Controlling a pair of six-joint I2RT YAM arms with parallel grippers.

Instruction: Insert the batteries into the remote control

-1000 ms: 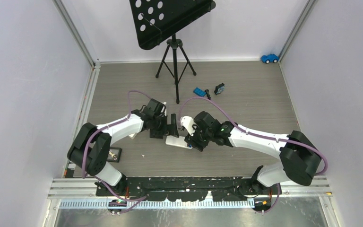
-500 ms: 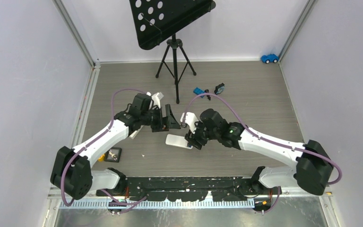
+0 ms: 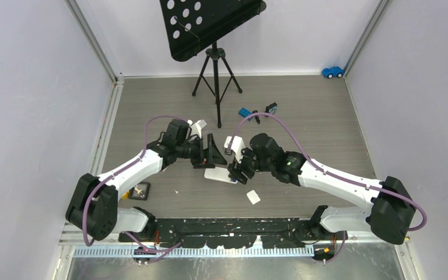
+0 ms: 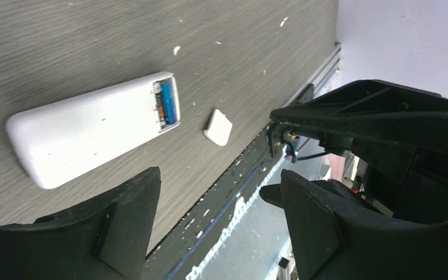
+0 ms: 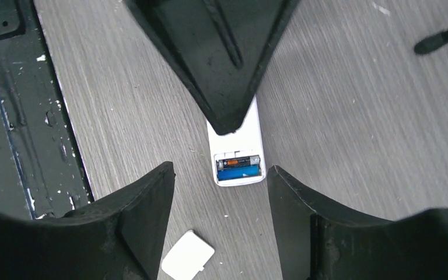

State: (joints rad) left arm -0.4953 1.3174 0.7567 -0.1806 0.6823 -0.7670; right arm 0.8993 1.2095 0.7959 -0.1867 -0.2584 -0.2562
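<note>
Since both batteries [image 5: 239,167] lie in the compartment [image 4: 164,105], step in hand: closing up, judged as fetching the cover [image 5: 188,255] and fitting it over the open end.
remote control [image 5: 237,143]: white, flat on the surface [image 3: 303,128], back face up, between the two arms, open end toward the right arm.
batteries: two side by side at that end, one blue, one dark with an orange band. They look seated, though the view is too small to be sure they sit fully down on the contacts.
cover: small white square, loose on the surface, near the open end but apart from it, on the right arm's side.
left gripper [image 4: 219,178]: jaws spread wide and holding nothing. In the right wrist view one finger reaches over the remote's closed end.
right gripper [image 5: 220,170]: jaws spread wide and empty, straddling the open end from above.
approach: the right arm is nearer the cover. Pinch it low by two opposite edges, since it is thin and likely to slide on the smooth surface.
bracing: the left jaws should steady the closed end so the remote cannot skate.
fitting: bring the cover in flat, tabs leading, and slide it rather than press.
risk: a tilted cover may jam or lever the blue cell out.
</note>
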